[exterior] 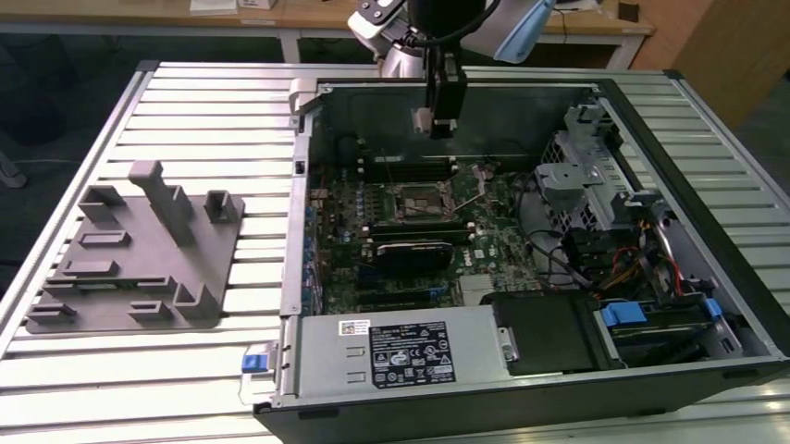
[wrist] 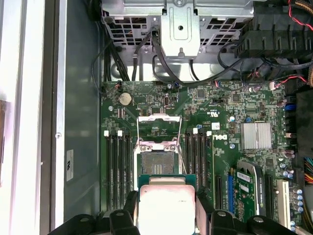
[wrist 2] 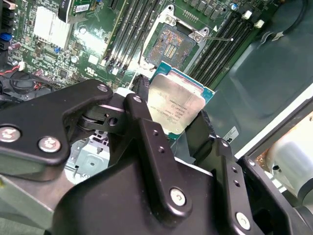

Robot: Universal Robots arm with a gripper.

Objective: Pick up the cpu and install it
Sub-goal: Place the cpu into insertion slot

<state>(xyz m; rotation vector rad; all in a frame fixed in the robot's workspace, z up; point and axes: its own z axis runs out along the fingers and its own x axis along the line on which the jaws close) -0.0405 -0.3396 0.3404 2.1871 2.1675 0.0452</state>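
Observation:
My gripper (wrist 2: 172, 117) is shut on the cpu (wrist 2: 175, 105), a flat square chip with a shiny silver top and a green edge. In the first wrist view the cpu (wrist: 167, 204) hangs just short of the open motherboard socket (wrist: 159, 166), whose metal frame is flipped up. In the second wrist view the socket (wrist 2: 170, 45) lies beyond the held chip, its contact field bare. In the exterior view my gripper (exterior: 439, 120) hovers inside the open computer case, above and behind the socket (exterior: 417, 202).
The open computer case (exterior: 642, 157) lies on a slatted metal table (exterior: 198, 120). A grey fixture tray (exterior: 136, 254) sits at the exterior view's left. RAM slots (wrist: 117, 166) flank the socket. A drive cage (exterior: 574, 166), cables and a power supply (exterior: 395, 351) crowd the case.

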